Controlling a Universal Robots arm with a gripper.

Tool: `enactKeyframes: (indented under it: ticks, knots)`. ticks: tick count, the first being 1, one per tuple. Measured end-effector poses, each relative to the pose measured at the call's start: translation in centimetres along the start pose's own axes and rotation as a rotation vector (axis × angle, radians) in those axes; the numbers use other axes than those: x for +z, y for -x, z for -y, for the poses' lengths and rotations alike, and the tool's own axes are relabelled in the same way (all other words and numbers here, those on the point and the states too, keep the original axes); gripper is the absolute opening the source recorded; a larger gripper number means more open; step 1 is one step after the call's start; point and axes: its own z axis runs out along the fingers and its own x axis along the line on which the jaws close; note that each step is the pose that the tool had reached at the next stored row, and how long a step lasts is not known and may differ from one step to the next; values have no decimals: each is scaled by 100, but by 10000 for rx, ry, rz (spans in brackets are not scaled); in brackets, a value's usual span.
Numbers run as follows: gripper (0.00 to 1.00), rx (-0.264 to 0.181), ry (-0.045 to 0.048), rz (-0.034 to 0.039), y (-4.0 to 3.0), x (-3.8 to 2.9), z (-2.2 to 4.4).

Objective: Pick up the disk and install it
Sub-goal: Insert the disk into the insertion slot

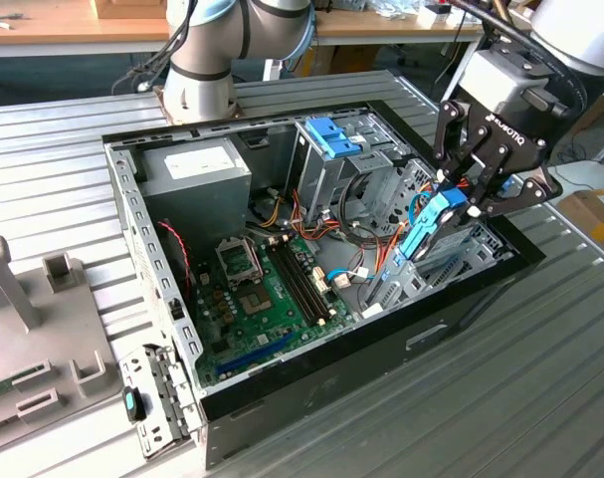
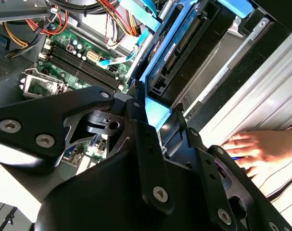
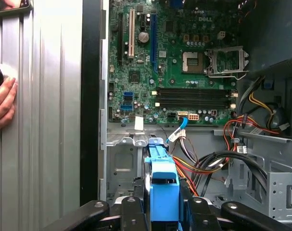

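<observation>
My gripper [image 1: 468,196] is shut on the disk [image 1: 430,229], a dark drive with bright blue rails. It holds the disk tilted over the end of the open computer case [image 1: 125,204] at the exterior view's right, lower end down among the metal bays. In the first wrist view the disk's blue end [image 3: 163,185] sits between the black fingers [image 3: 134,211]. In the second wrist view the disk's dark face [image 2: 184,45] points into the case beyond the fingers [image 2: 138,130].
The green motherboard [image 1: 262,289] lies on the case floor, with orange and black cables [image 3: 242,130] beside it. A silver cage with blue clips [image 1: 333,136] stands at the back. A person's hand [image 2: 256,149] rests on the ribbed table [image 1: 501,398] near the case. Grey fixtures [image 1: 43,329] sit at the exterior view's left.
</observation>
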Motion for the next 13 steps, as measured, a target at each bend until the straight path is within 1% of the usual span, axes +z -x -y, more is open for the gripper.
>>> enactKeyframes:
  ticks: [2,3,5,7,8,13]
  knots:
    - [36,-1,0,3,0,5,0]
    - [36,-1,-1,8,-1,26,0]
    - [36,-1,0,3,-4,80,1]
    - [36,0,0,3,-8,152,2]
    - [36,0,0,3,-8,169,3]
    - [36,0,-1,2,-8,175,3]
